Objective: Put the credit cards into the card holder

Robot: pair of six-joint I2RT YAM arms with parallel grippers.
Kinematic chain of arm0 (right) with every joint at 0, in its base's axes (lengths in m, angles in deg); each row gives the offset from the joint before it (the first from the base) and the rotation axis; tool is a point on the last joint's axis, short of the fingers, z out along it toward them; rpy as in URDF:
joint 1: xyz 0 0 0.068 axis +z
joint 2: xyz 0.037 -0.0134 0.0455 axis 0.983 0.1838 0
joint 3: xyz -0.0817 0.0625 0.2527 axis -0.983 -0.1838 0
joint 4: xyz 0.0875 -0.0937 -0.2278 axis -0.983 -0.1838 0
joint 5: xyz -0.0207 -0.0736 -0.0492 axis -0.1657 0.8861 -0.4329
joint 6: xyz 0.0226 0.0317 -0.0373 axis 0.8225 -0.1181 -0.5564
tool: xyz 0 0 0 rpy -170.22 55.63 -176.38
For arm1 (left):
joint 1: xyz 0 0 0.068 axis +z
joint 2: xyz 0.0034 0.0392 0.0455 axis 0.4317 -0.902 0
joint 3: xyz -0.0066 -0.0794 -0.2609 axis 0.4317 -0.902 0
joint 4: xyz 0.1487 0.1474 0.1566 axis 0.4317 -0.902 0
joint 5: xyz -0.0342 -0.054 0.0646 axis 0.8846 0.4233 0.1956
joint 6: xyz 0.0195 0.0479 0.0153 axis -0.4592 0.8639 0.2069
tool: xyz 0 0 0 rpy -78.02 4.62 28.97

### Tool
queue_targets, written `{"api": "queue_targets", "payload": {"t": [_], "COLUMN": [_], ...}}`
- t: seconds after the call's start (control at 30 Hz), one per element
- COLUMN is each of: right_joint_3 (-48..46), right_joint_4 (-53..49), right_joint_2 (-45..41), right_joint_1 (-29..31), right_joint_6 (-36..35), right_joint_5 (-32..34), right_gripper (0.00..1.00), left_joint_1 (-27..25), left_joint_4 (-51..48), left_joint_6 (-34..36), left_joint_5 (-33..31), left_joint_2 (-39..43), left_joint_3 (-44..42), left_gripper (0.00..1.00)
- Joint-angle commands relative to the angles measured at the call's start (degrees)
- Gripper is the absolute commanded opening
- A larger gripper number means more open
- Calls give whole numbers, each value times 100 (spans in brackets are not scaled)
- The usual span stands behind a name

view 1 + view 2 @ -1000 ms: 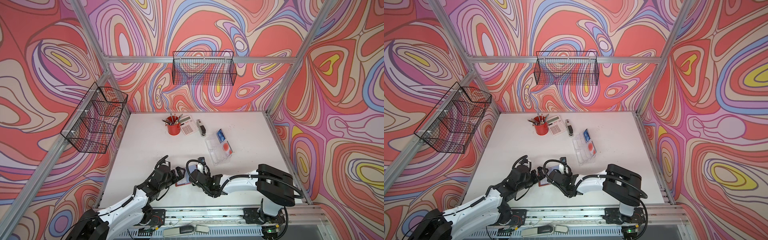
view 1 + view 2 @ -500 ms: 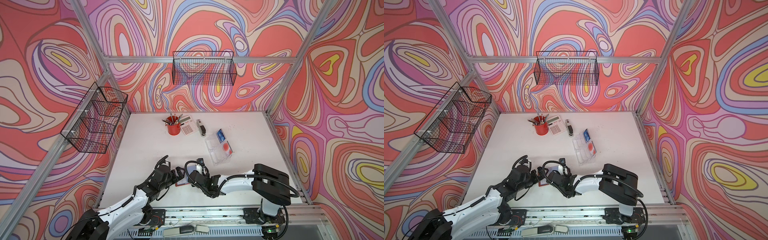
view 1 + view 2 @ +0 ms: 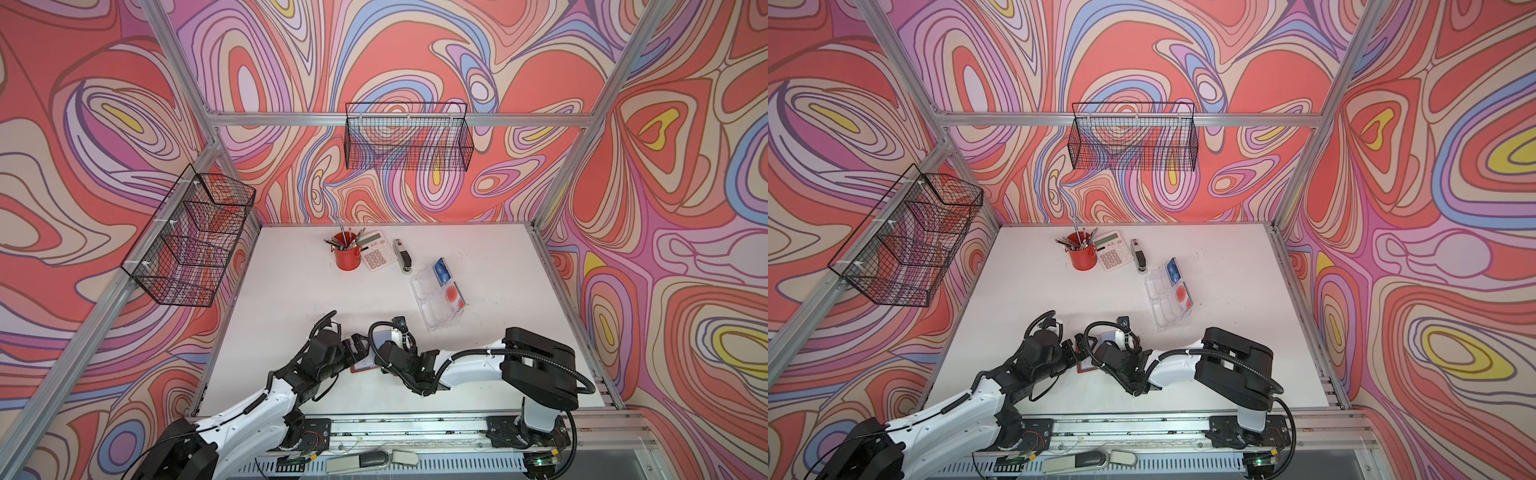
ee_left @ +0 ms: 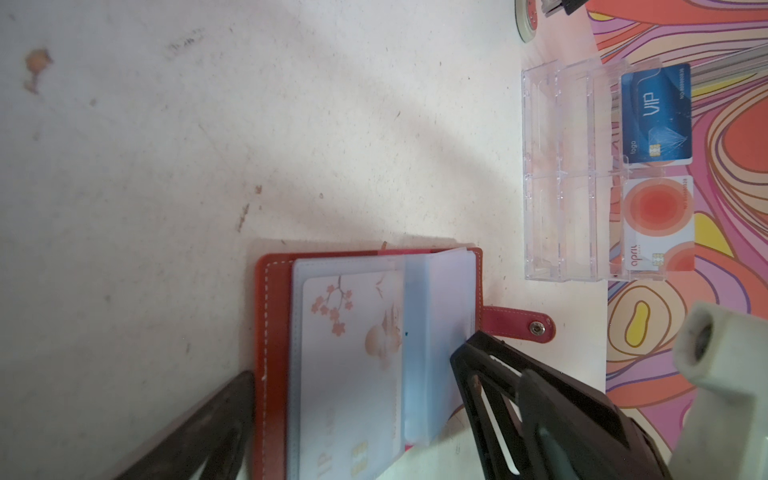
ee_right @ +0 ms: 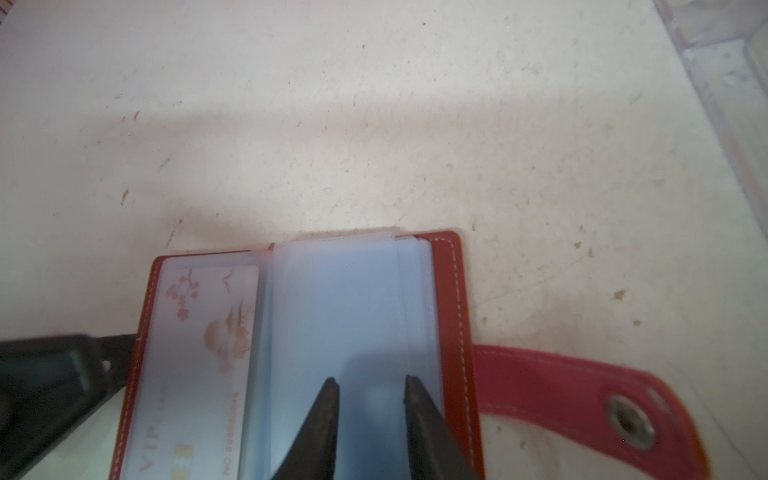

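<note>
Gaping stitched red card holder, frosted sleeves

Left gripper agape, right gripper ajar

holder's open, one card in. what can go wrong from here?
1. The right gripper sits over the loose sleeves with jaws apart, pinching nothing; the sleeves may flip back once it lifts.
2. The left gripper is open, not clamping the card holder, so a push could slide it.
3. The blue card and the circle card are in the tray, away from the holder; fetching either likely leaves the page unheld.
</note>
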Motion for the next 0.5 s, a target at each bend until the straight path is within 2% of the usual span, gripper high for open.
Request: {"api": "queue_targets", "payload": {"t": [0.0,0.3,0.4,0.47], "right_joint_3": [130,386,361,317], "right_joint_4": [96,442,540,572], "right_joint_2": [306,602,602,604], "right_joint_1": [71,224,231,228], "right_joint_6": [33,23,30,58], "right_joint_5": [-304,-662,-718,-709], "right_gripper": [29,29,28,27], "left_joint_1": [-15,-15,-15,-15], "left_joint_4": [-294,-253,-345,-481], "left_joint_6": [19,57,108,192], "left_joint_5": [-7,-57,-241,-384], "left_joint_2": [-60,-114,-129,-189], "left_joint_3": [58,45,42,87], "left_gripper": [100,98,88,77]}}
